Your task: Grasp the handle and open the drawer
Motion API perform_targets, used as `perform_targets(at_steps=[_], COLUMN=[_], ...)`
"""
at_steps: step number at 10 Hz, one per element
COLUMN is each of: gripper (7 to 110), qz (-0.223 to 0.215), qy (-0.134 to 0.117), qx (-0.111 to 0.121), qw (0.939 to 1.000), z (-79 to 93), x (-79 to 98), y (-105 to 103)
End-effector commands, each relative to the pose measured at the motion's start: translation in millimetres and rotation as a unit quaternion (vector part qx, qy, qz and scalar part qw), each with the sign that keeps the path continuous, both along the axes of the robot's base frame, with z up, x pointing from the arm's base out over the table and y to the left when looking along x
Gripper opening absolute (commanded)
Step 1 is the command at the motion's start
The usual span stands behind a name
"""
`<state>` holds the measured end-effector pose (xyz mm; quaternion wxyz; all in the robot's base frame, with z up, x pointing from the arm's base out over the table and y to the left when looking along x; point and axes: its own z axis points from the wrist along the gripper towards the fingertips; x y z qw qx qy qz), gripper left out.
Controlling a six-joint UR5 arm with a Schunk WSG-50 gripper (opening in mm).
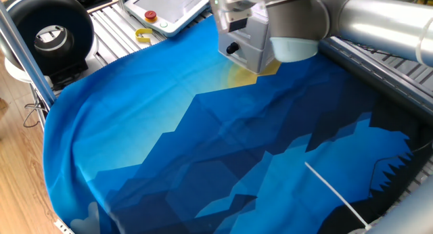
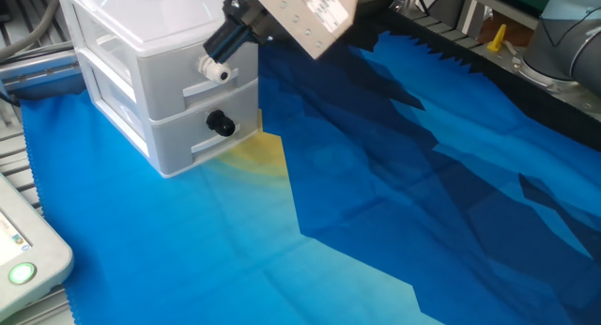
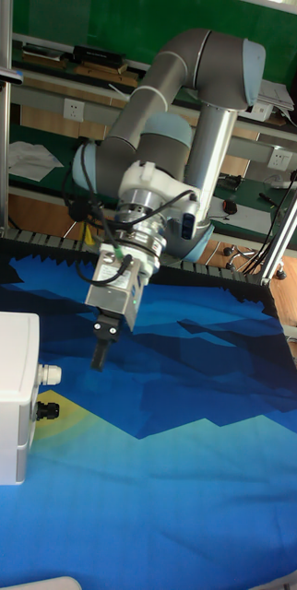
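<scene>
The drawer [image 2: 155, 85] is a pale grey-white plastic unit at the back left of the blue cloth. Its lower front bears the handle [image 2: 222, 124], a small black knob; the upper front carries a white knob [image 2: 215, 71]. My gripper [image 2: 212, 54] hangs tilted just above and right of the white knob, its dark fingers together and holding nothing. In the tall fixed view the gripper [image 3: 98, 357] sits apart from the handle [image 3: 45, 408], higher and to its right. The arm hides most of the drawer in one fixed view, where only the handle [image 1: 232, 49] and some front show.
A blue mountain-print cloth [image 1: 203, 146] covers the table. A white pendant [image 1: 169, 5] with a red button [image 1: 150, 16] and a yellow piece [image 1: 143, 36] lie beyond the cloth. A black ring-shaped device [image 1: 51, 31] stands at the far left. Another pendant corner [image 2: 23, 259] borders the cloth.
</scene>
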<state>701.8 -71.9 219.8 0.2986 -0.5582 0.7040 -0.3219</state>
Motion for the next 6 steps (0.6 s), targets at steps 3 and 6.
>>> perform_targets(at_steps=[3, 6], gripper=[7, 7], qz=[0.03, 0.044], qy=[-0.012, -0.006], qx=[0.021, 0.022], qw=[0.9993, 0.9988], z=[0.8, -8.8], x=[-9.4, -14.5], y=[-42, -34])
